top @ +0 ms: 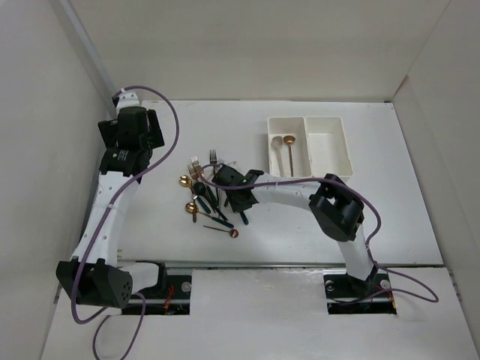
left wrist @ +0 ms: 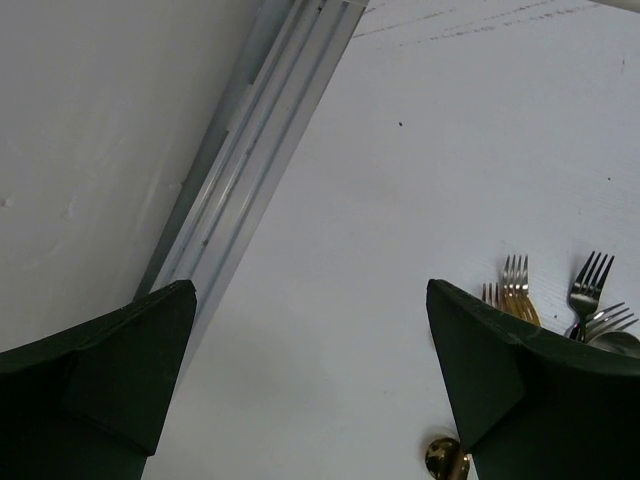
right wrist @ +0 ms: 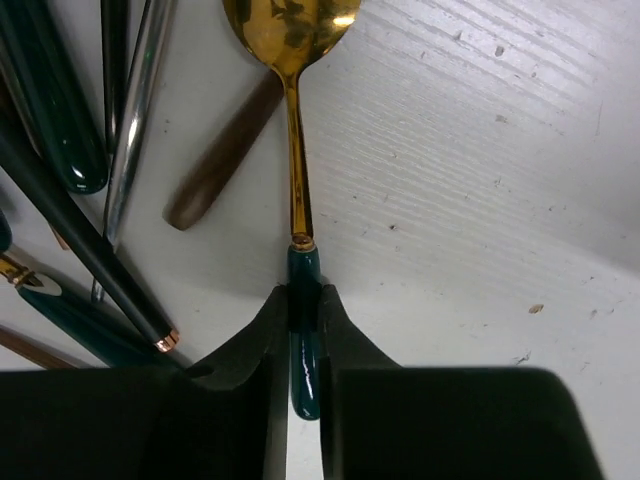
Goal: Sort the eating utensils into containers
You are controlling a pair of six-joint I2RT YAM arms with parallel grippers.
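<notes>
We see the right jaws closed on the dark teal handle of a gold spoon (right wrist: 294, 140). The fingers (right wrist: 262, 335) press on either side of it, just below the collar where the gold stem meets the handle. In the right wrist view the spoon's bowl points to 12 o'clock. We cannot tell whether the spoon rests on the white bench (right wrist: 480, 200) or has just cleared it. From 9 to 11 o'clock of the spoon lie more utensils: teal handles, a silver stem (right wrist: 135, 130) and a brown handle (right wrist: 220, 170), crossing one another.

From above, the pile of utensils (top: 202, 196) sits left of the bench's middle, and the right arm reaches into it from 4 o'clock. The containers (top: 330, 150) stand at about 2 o'clock from the pile, well apart from it. Their left compartment holds a silver spoon (top: 277, 144) and a copper spoon (top: 289, 150), side by side with bowls toward 12 o'clock.

The left jaws stand wide open and hold nothing, with only bare bench between them. In the left wrist view, forks (left wrist: 515, 285) show at 4 o'clock, just past one fingertip. From above, the left jaws sit at 10 o'clock of the pile, near the side wall.
</notes>
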